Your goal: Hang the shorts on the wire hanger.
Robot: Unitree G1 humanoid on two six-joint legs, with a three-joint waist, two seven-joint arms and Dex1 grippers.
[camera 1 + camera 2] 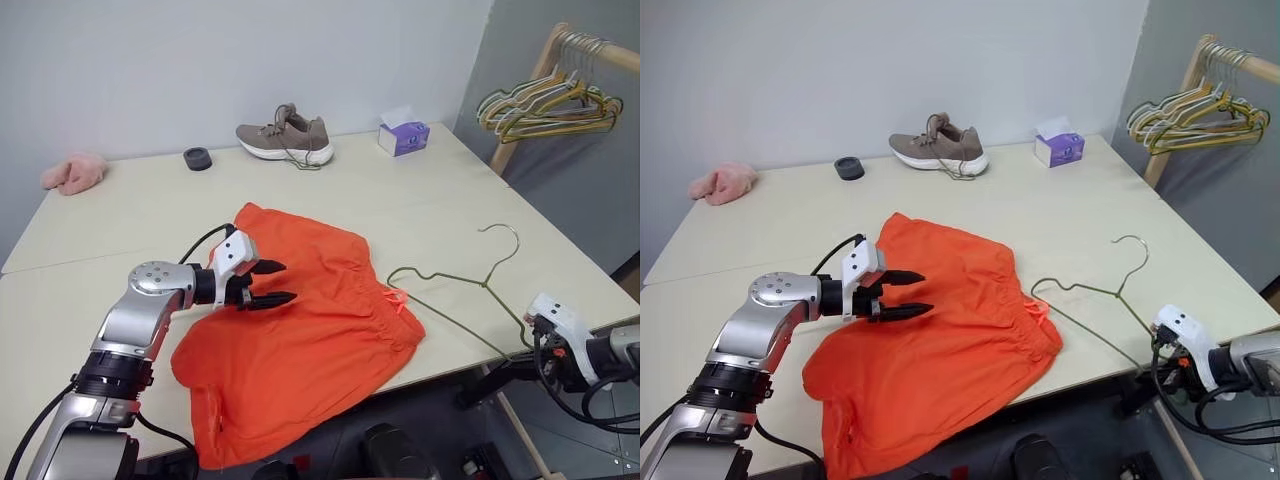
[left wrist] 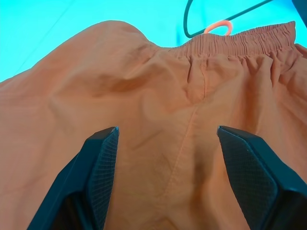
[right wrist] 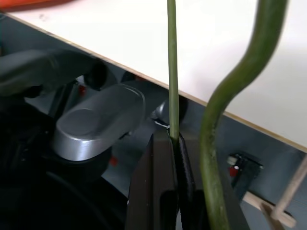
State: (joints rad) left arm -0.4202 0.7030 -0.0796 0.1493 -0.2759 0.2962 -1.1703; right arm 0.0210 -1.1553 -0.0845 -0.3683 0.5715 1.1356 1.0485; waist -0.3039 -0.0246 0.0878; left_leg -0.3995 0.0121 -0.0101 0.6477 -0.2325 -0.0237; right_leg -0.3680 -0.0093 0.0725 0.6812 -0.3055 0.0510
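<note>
The bright orange shorts (image 1: 300,335) lie spread on the pale table (image 1: 420,200), their lower part hanging over its front edge. My left gripper (image 1: 290,281) hovers open just over the middle of the shorts, pointing toward the waistband (image 2: 240,40), with nothing between its fingers (image 2: 103,167). The thin olive wire hanger (image 1: 450,277) lies right of the shorts, hook toward the far side and its left tip by the orange drawstring (image 2: 218,26). At the table's right front edge my right gripper (image 3: 173,143) is shut on the hanger's wire (image 3: 171,72).
A grey-brown shoe (image 1: 285,137), a purple tissue box (image 1: 403,135) and a small black ring (image 1: 198,158) stand along the far edge. A pink fluffy cloth (image 1: 73,172) lies at the far left. A wooden rack with several coloured hangers (image 1: 550,100) stands beyond the right corner.
</note>
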